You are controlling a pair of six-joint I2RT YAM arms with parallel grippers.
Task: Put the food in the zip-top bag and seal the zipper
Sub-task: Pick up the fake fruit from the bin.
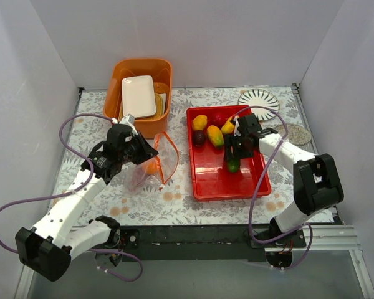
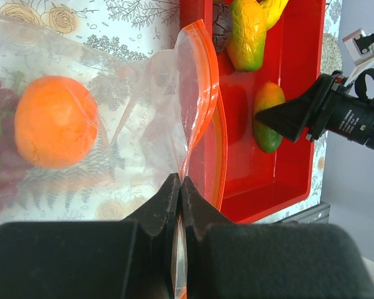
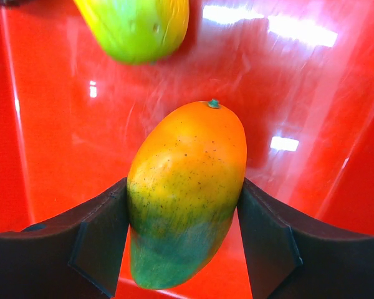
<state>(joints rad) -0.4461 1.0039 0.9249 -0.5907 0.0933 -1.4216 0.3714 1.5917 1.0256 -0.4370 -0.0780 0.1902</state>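
Tight inside the right gripper point(image 3: 184, 215) sits a mango point(image 3: 188, 156), held at its fat middle, probably hard, light and slippery, while the left gripper point(image 2: 179, 187) pinches the floppy zip-top bag point(image 2: 134, 93).

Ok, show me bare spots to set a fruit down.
In the red tray the near half is bare, from the mango in the right gripper to the near rim. Its far end is crowded with fruits. A narrow table strip between zip-top bag and tray is free.
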